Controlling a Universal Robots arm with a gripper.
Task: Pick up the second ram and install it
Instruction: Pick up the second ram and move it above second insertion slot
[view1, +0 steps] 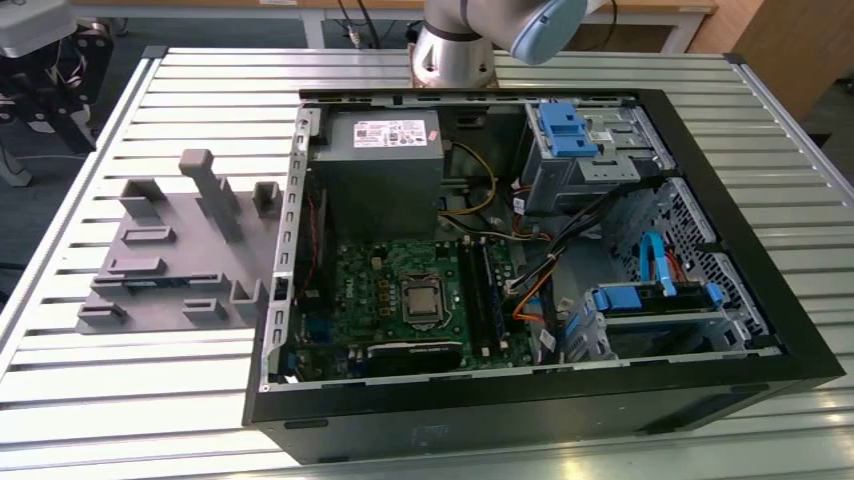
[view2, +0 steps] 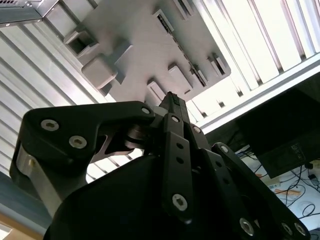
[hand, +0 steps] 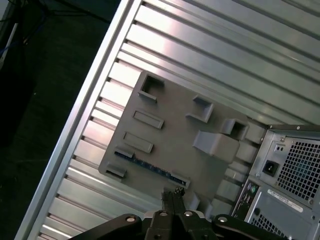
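Second ram (hand: 150, 165), apparently on gray fixture (hand: 175, 125), near gripper (hand: 172, 192).

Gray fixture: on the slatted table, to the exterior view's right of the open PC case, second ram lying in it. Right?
Wrong side. The exterior view shows the gray fixture to its left of the open PC case, not its right. The rest stands: it is on the slatted table, with the second ram lying in it.
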